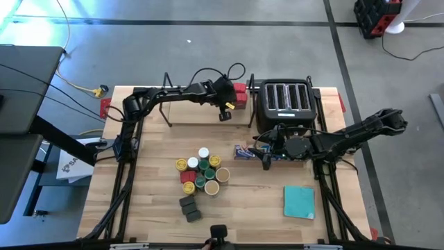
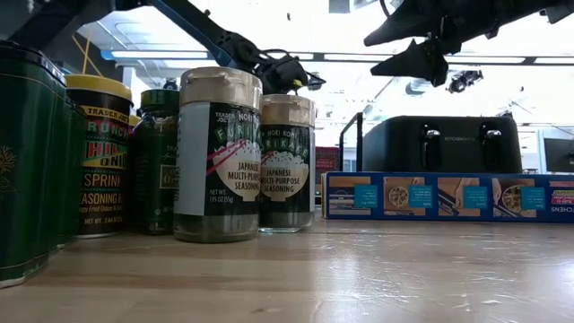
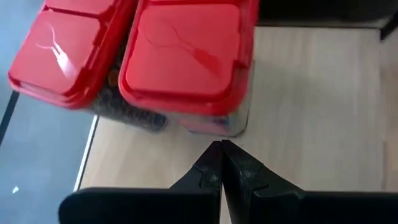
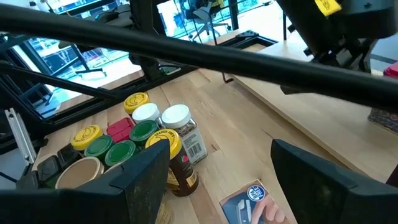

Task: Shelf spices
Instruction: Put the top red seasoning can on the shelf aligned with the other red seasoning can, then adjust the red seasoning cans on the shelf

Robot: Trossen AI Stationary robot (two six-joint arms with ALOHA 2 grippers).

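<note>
Green tin (image 2: 27, 161) cut by low view's edge (label unreadable), red-lidded jars (image 3: 186, 62) cropped

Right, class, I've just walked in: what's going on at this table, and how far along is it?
Two robot arms are shelving spices. The left tool, shut and empty, hovers over the shelf beside two red-lidded containers already standing there. The right tool is open above the blue box near the toaster. Most spices are clustered mid-table, unshelved.

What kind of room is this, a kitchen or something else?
Probably a robotics lab staged as a kitchen counter: a wooden table on bare concrete, two dark arms over it, with spice jars, a black toaster and a low shelf.
</note>
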